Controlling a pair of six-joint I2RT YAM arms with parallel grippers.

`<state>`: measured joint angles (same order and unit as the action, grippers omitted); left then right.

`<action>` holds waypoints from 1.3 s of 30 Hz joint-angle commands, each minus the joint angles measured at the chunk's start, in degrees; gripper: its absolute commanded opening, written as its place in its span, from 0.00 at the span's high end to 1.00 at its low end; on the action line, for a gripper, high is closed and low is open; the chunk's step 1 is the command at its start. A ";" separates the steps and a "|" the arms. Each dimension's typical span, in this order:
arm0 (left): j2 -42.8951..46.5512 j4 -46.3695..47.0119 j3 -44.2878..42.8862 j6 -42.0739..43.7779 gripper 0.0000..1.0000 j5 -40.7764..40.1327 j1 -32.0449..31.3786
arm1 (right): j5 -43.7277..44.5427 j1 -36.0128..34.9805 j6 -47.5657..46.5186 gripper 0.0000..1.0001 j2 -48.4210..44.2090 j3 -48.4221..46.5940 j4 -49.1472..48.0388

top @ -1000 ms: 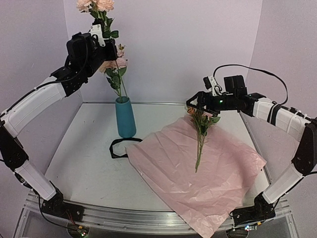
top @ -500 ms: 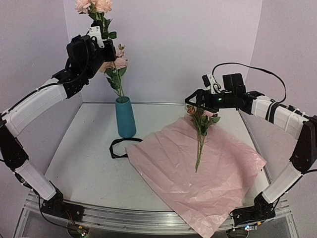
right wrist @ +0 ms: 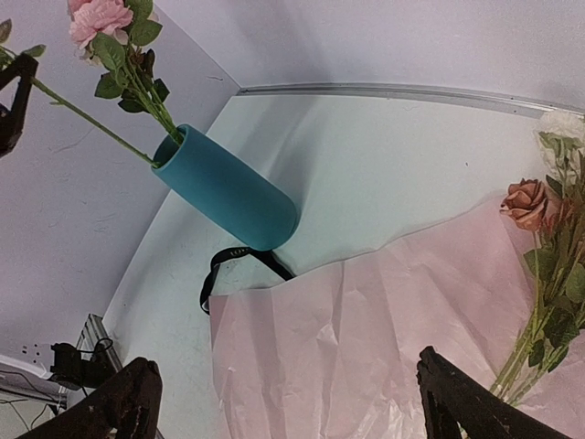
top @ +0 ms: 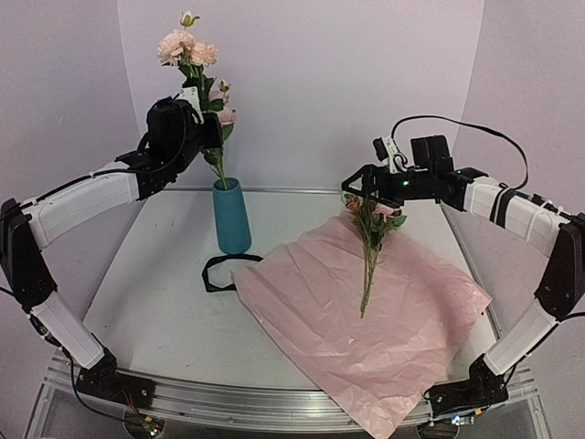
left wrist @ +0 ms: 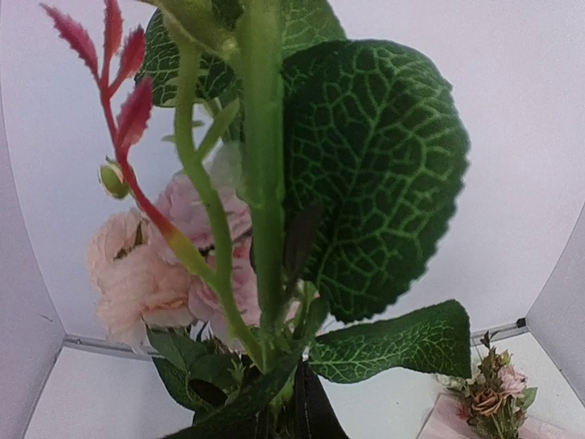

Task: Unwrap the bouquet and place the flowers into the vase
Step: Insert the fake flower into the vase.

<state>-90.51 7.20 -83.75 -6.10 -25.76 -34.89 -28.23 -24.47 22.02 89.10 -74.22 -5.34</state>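
Pale-pink roses (top: 186, 48) on green stems, smooth teal vase (top: 232, 219)

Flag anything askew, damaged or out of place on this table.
The pink wrapping paper lies open and creased, its near corner hanging past the front edge of the table. The black ribbon lies loose beside the vase. The remaining flowers lie on the paper, not yet in the vase. Nothing looks spilled or broken.

1. Tall smooth teal-blue vase (top: 232, 219): one even colour.
2. Creased lilac-pink paper sheet (top: 366, 320): uniform pink.
3. Thin black ribbon loop (top: 219, 273): solid black.
4. Pale pink artificial roses (top: 186, 46): green stems; broad green leaf (left wrist: 375, 174), paler net veining; red sprig (left wrist: 119, 82).
5. Rust-orange artificial rose (right wrist: 526, 203): green leaves.
6. Table (top: 164, 302): white.
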 commanded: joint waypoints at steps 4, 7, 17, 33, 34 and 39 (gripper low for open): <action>-1.73 2.40 4.15 -6.56 1.00 -0.68 0.25 | -0.84 -0.26 -0.56 0.02 -1.19 -0.04 -0.37; -1.81 2.20 5.94 -8.48 1.00 -0.83 0.27 | -0.69 -0.27 -0.54 0.02 -1.60 0.52 -0.37; -2.21 -0.90 9.31 -14.13 0.61 1.42 0.27 | -0.77 -0.23 -0.44 0.02 -1.92 1.31 -0.37; -2.23 -14.14 7.20 -23.40 0.16 3.28 0.27 | -1.48 -0.22 -0.50 0.02 -1.93 2.12 -0.35; -1.94 -14.53 7.36 -23.95 0.15 3.34 0.27 | -1.48 -0.23 -0.48 0.02 -1.85 2.09 -0.33; -0.82 -17.76 7.08 -26.82 0.11 2.78 0.27 | -1.04 -0.22 0.33 0.02 -1.11 1.83 -0.28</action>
<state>-93.14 -7.10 -74.65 -29.14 -22.50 -34.70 -28.29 -24.47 22.10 89.03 -72.64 -5.34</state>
